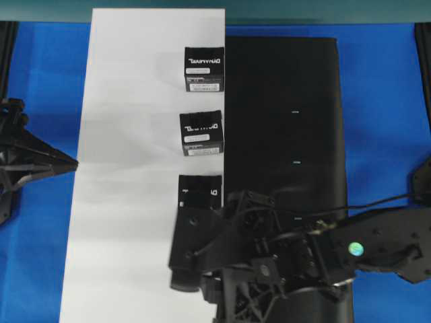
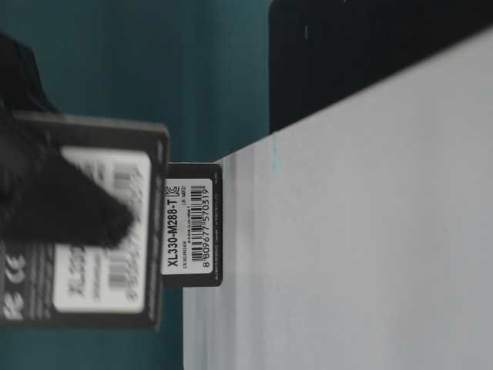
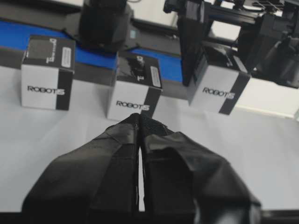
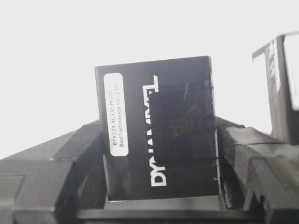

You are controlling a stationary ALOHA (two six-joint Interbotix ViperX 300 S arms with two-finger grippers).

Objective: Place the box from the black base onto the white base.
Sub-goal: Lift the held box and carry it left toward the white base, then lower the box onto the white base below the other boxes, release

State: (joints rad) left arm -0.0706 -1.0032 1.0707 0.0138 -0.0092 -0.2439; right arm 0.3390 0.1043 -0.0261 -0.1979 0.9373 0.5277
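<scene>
Right claw [image 4: 159, 140] clamps the box [image 4: 156, 128], its lettering running across the white base's [image 1: 128, 202] width.

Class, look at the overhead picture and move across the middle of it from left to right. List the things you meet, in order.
Left gripper → white base → middle box → black base → blue table.
</scene>
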